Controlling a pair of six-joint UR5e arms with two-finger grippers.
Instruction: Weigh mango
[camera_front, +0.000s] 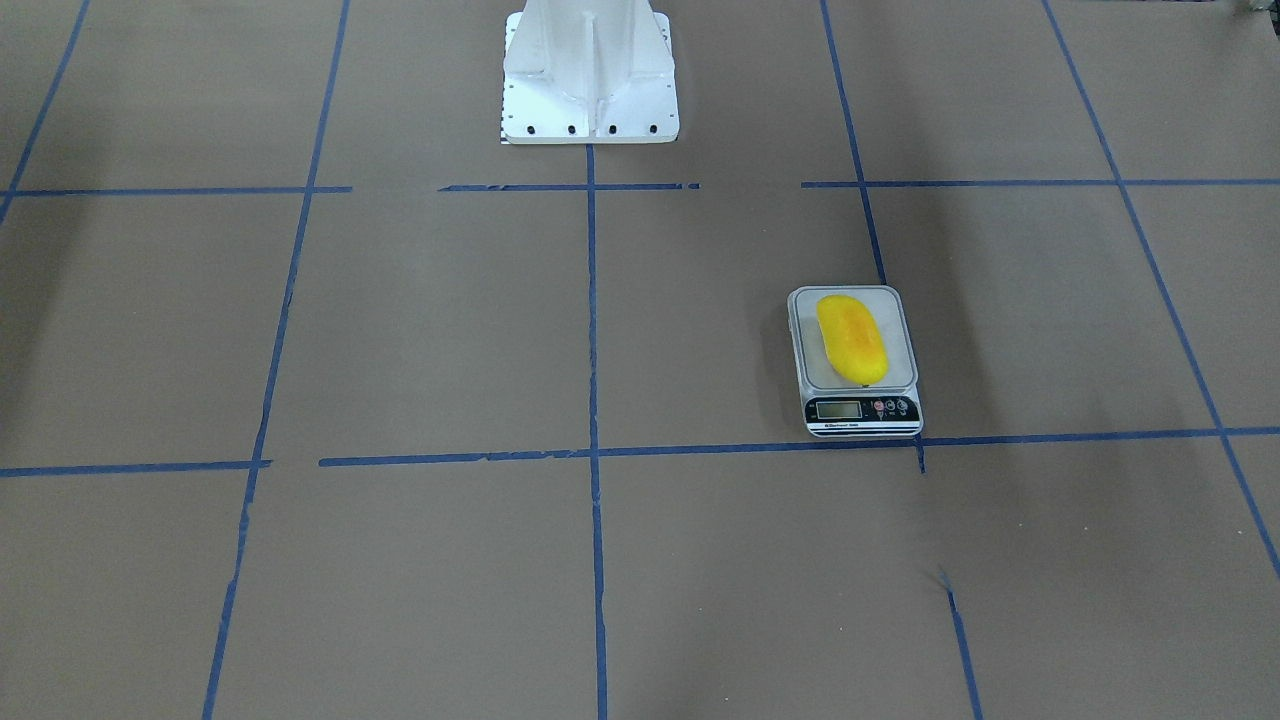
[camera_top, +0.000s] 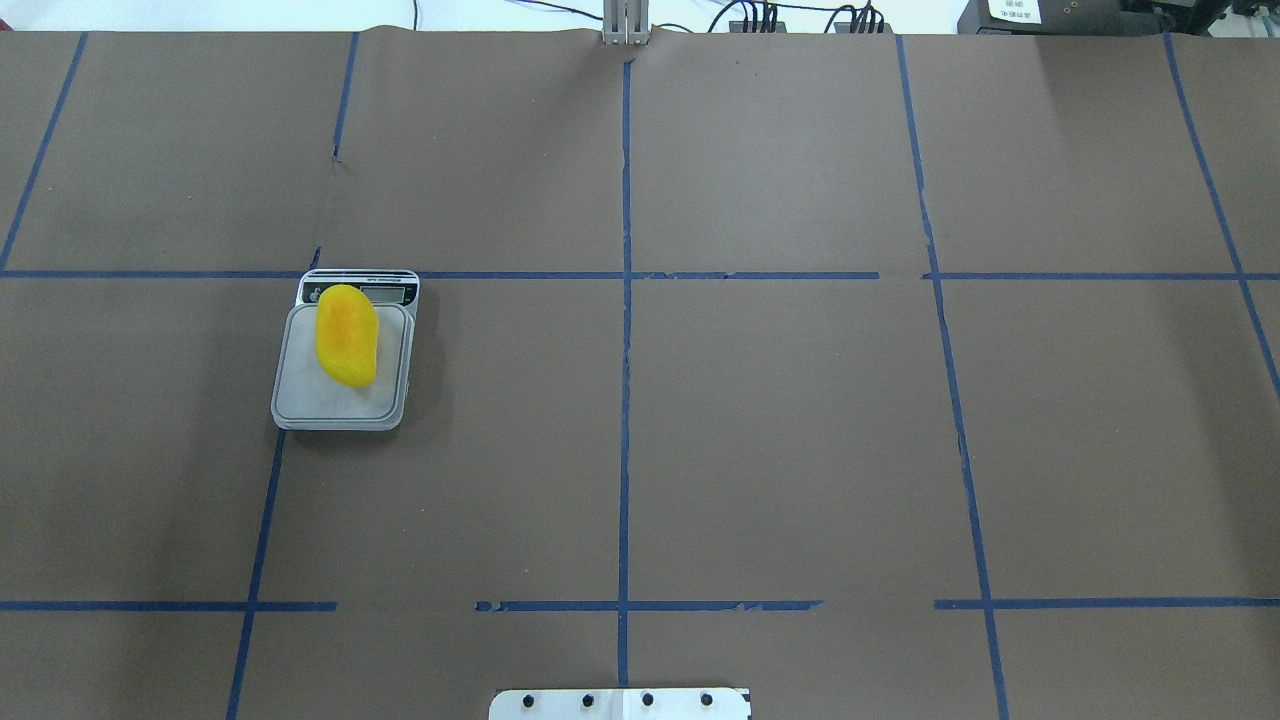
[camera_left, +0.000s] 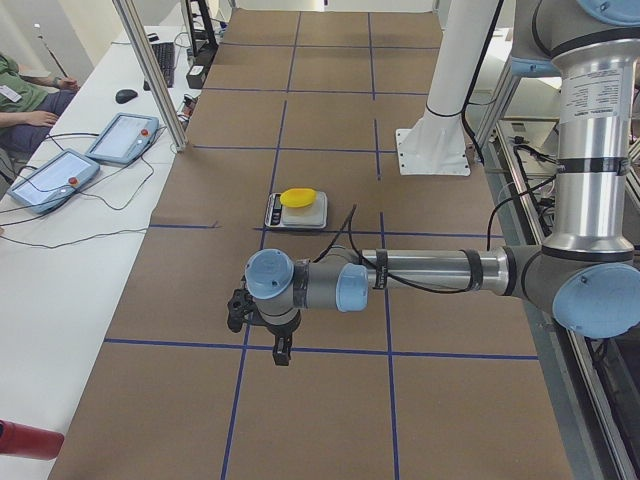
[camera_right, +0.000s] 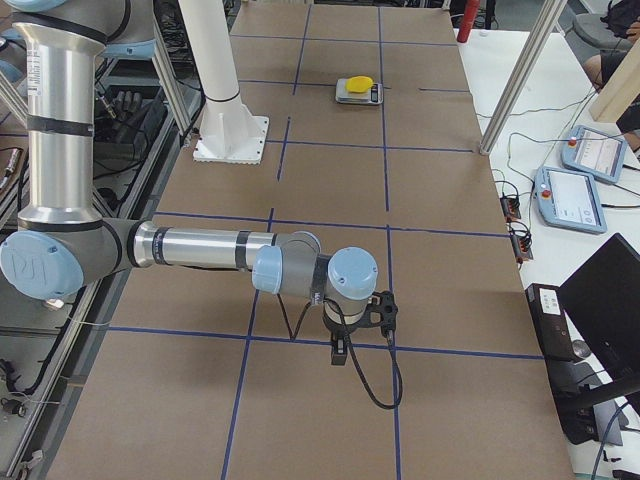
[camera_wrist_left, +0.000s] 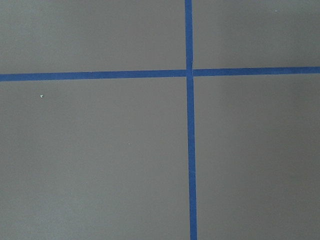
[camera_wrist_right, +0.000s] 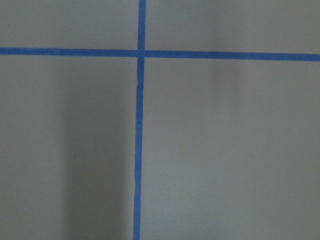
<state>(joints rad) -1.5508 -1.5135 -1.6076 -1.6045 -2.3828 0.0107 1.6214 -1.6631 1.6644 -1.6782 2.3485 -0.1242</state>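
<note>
1. You can count the placing as done, as far as these views show: the mango (camera_front: 852, 340) lies on its side on the platform of the kitchen scale (camera_front: 900, 352), resting free with nothing touching it from above.
2. The fruit sits lengthwise on the platform and a little toward one side of it. In the overhead view one end reaches the platform's edge beside the display (camera_front: 838, 409), so check that it does not bear on the housing there.
3. What is left, by my judgement, is only the reading. The digits are too small for you to make out in any view, so whether a weight has registered cannot be told.
4. The left gripper (camera_left: 283, 352) hangs over the brown table paper (camera_front: 420, 330), well apart from the scale and pointing down. It shows only in the side view, so you cannot tell if its jaws are parted or closed. Nothing is seen in them.
5. The right gripper (camera_right: 340, 352) hangs likewise at the other end of the table, far from the scale. Its jaw state cannot be told either.
6. Both wrist cameras show you only paper and crossing blue tape lines (camera_wrist_left: 189, 150).
7. No bin or tray appears. The scale platform is the only holder, and it carries the mango alone.
</note>
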